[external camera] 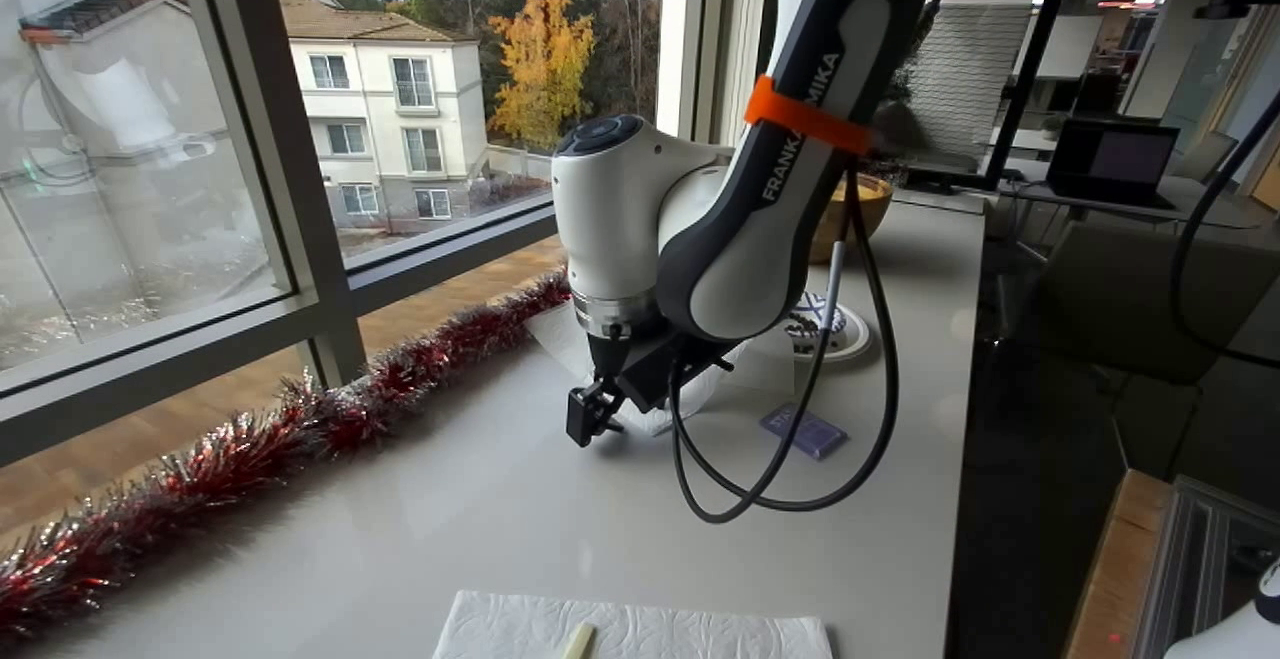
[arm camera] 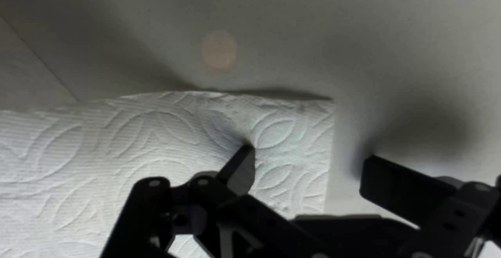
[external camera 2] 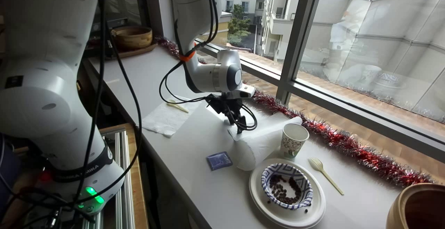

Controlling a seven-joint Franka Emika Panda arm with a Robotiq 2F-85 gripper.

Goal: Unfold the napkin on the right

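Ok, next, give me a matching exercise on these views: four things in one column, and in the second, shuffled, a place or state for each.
Things
1. Gripper
2. Blue packet
3. Patterned bowl
4. Tinsel garland

Places and states
A. Running along the window
B. On a white plate
C. Open, astride the edge of a napkin
D. Lying flat on the table

Pairs: 1-C; 2-D; 3-B; 4-A

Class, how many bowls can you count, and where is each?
3: in an exterior view, a blue-patterned bowl sits on a white plate, a cropped wooden bowl stands at lower right, and another wooden bowl at upper left. The arm may hide more.
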